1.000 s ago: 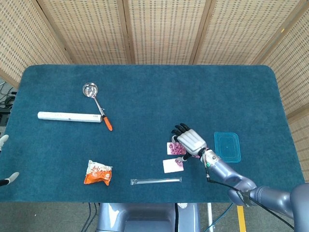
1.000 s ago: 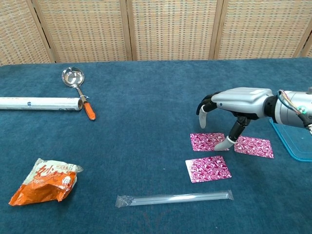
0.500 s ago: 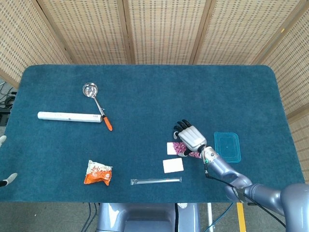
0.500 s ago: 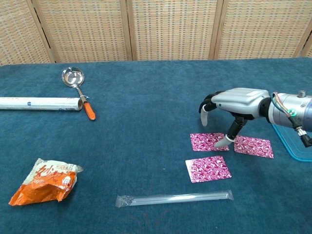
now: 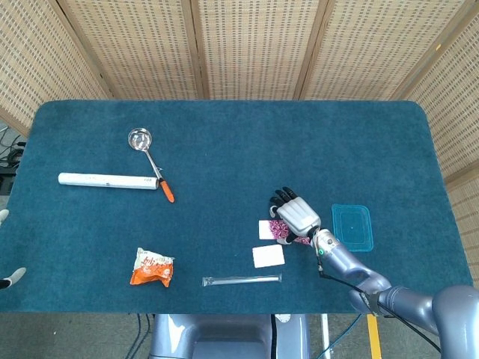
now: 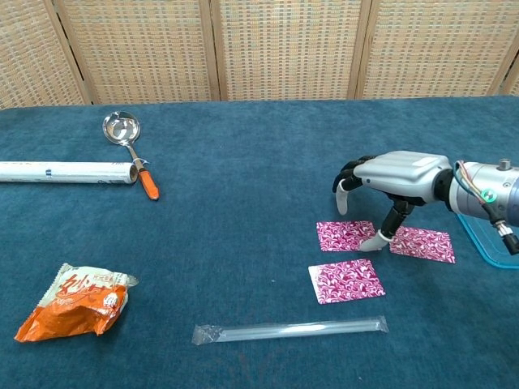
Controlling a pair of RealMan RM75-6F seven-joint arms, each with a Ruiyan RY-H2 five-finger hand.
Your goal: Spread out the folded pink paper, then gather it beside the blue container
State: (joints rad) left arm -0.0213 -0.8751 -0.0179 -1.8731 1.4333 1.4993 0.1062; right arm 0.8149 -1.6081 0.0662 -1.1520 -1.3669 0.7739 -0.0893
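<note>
Three pieces of pink patterned paper lie flat at the table's right front: a left piece (image 6: 345,235), a right piece (image 6: 422,244) and a nearer piece (image 6: 346,280); from the head view the near piece (image 5: 269,256) looks white. My right hand (image 6: 395,173) hovers over the two far pieces, fingers spread and curved down, and one fingertip (image 6: 374,241) touches the paper at the gap between them. It grips nothing. The blue container (image 6: 486,237) lies flat just right of the papers, also seen as the blue container (image 5: 352,226). Only pale fingertips (image 5: 13,277) of my left hand show at the left edge, far apart.
A clear plastic tube (image 6: 288,330) lies in front of the papers. Far left are an orange snack bag (image 6: 73,312), a white roll (image 6: 66,172) and a ladle (image 6: 130,150) with an orange handle. The blue cloth table (image 6: 243,203) ends at a wicker screen behind.
My right hand has shifted slightly to the right and lower over the papers, with its fingertip staying on them. The papers lie as before. The left fingertips have barely moved.
</note>
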